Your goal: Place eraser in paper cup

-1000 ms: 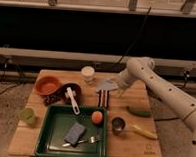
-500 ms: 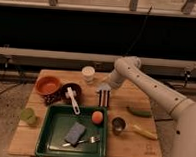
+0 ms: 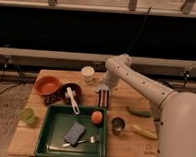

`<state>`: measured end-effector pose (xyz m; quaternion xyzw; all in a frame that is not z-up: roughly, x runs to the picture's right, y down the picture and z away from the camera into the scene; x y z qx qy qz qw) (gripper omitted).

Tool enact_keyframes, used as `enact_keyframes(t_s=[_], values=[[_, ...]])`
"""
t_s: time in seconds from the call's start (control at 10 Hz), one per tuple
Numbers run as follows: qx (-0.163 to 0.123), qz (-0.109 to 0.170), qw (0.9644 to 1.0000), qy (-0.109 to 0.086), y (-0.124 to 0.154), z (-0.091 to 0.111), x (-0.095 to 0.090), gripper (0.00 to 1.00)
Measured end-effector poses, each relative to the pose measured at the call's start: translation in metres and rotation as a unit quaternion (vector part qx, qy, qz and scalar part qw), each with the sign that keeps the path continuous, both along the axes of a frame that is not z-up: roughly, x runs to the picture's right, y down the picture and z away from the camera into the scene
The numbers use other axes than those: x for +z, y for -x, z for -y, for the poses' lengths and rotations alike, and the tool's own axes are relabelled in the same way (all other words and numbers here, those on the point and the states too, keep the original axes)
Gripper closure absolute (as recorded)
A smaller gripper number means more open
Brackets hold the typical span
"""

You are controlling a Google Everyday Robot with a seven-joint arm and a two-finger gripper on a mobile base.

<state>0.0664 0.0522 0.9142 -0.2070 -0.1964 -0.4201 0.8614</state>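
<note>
The light green cup (image 3: pixel 27 116) sits far left near the counter (image 3: pixel 127 145) edge, clear of the work. The dark bowl (image 3: pixel 70 90) and its white utensil (image 3: pixel 72 100) lie just left of the eraser (image 3: pixel 103 99). A claw coming down off-centre could shove the eraser against them, or onto the green tray (image 3: pixel 59 109) rim just below it.

The paper cup (image 3: pixel 87 73) stands up-left of the eraser, near the counter's back edge. It looks light, so a low carry could tip it or push it off the back.

The claw (image 3: pixel 102 87) hangs right above the eraser, jaws wide, holding nothing. A skewed grip may let the eraser swivel and miss the cup's mouth.

Right of the eraser there is open wood as far as the green vegetable (image 3: pixel 138 112), the best swinging room.
</note>
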Motion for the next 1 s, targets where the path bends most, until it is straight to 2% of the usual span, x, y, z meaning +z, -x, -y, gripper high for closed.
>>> enact_keyframes(t_s=[0.1,0.5,0.7,1.0], values=[[-0.022,-0.010,0.9997,-0.001,-0.001,-0.007,0.010,0.35],[-0.052,-0.037,0.9980,0.001,-0.018,-0.027,0.027,0.35],[-0.060,-0.039,0.9974,0.003,-0.019,-0.033,0.028,0.35],[-0.059,-0.038,0.9975,0.008,-0.026,-0.035,0.021,0.35]])
